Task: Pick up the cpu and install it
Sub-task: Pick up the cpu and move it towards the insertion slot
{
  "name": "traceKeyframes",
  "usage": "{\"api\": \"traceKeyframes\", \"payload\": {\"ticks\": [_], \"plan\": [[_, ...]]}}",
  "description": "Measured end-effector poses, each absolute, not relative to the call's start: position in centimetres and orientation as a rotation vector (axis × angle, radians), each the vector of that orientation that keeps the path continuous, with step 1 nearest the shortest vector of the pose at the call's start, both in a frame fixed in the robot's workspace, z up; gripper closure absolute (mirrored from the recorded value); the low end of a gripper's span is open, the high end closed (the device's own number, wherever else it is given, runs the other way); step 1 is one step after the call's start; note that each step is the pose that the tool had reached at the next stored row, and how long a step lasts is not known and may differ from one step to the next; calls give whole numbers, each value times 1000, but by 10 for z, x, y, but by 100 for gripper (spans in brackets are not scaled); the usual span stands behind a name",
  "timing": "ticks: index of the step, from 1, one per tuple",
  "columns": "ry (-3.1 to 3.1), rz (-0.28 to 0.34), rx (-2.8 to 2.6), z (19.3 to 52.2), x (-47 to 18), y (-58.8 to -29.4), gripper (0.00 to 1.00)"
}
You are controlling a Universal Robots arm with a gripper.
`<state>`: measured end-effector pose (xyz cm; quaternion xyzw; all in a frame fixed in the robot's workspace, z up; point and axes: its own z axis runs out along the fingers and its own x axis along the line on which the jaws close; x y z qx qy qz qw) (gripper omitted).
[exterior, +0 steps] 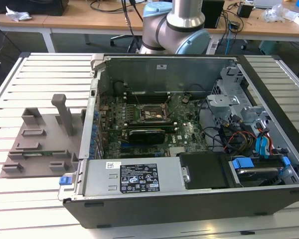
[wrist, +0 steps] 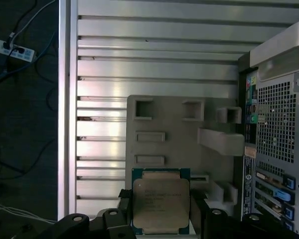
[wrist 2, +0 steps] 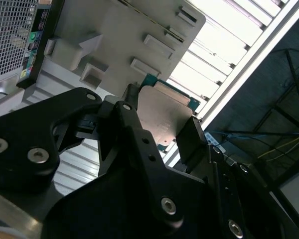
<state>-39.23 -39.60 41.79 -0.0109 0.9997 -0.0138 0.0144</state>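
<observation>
Claw [wrist 2: 160,115] pinching cpu [wrist: 161,206] by opposite edges: judged light, stiff, slick-topped, fragile; edges best hold. Tray [exterior: 45,132] at computer case's [exterior: 189,209] 9 o'clock, exterior view.

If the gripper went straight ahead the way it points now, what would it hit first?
Probably the grey tray, lying right beyond the cpu clamped in the gripper in the first wrist view; how far off is unclear.
</observation>
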Motion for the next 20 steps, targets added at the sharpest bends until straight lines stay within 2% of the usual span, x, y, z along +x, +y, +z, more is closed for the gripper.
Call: {"api": "traceKeyframes", "payload": {"ticks": [20], "plan": [[3112, -43, -34, 444, -392, -396, 45]]}}
